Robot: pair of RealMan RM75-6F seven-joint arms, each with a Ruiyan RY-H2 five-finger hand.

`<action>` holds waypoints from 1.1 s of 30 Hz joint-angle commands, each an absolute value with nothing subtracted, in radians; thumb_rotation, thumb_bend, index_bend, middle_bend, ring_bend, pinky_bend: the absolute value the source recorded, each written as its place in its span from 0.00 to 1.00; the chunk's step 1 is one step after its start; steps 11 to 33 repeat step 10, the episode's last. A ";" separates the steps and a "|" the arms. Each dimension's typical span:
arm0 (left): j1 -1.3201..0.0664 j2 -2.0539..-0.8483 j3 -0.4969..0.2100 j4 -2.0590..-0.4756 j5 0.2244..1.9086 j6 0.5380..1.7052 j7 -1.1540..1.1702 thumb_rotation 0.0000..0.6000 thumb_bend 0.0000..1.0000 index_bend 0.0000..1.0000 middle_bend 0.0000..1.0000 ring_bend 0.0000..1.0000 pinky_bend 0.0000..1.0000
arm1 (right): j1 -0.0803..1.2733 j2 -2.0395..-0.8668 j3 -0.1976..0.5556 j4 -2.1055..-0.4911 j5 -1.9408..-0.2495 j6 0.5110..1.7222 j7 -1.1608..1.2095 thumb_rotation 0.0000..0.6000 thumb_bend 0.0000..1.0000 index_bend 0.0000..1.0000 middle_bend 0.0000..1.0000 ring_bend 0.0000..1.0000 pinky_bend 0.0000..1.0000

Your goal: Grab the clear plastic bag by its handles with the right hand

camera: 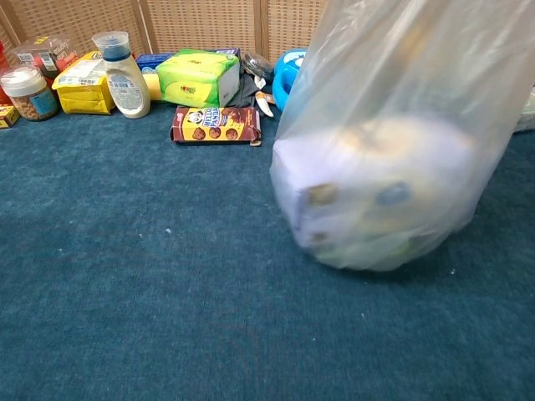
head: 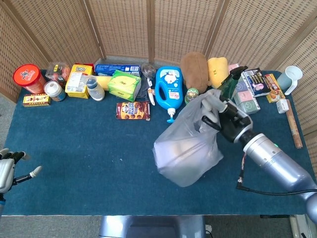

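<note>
Head view shows the right hand (head: 229, 120) clamped on the handles of the clear plastic bag (head: 187, 148), which hangs above the tabletop (head: 89, 148); keep that hold firm, since the load looks swing-prone.

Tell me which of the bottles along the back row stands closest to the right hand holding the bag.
The dark green spray bottle, just behind the right hand gripping the clear plastic bag. The blue detergent bottle and small white bottle stand further left.

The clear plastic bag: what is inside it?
Inside the clear plastic bag, held by the right hand, pale whitish shapes and one bluish spot show through. The plastic and blur hide what they are.
</note>
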State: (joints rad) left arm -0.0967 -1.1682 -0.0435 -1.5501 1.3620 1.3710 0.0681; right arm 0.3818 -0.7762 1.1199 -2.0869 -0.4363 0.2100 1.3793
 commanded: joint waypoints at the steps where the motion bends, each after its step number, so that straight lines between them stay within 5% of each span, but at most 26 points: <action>1: -0.092 -1.161 -0.041 -1.560 1.365 1.380 0.074 0.00 0.11 0.41 0.42 0.34 0.16 | 0.313 -0.778 1.215 -2.083 -0.422 0.159 1.393 1.00 0.44 0.57 0.70 0.86 1.00; 8: -0.086 -1.151 -0.041 -1.579 1.366 1.393 0.087 0.00 0.11 0.41 0.42 0.34 0.16 | 0.260 -0.809 1.295 -2.066 -0.406 0.109 1.377 1.00 0.44 0.57 0.70 0.86 1.00; 33: -0.086 -1.150 -0.041 -1.582 1.366 1.393 0.088 0.00 0.11 0.41 0.42 0.34 0.16 | 0.258 -0.810 1.298 -2.063 -0.402 0.104 1.371 1.00 0.44 0.57 0.70 0.86 1.00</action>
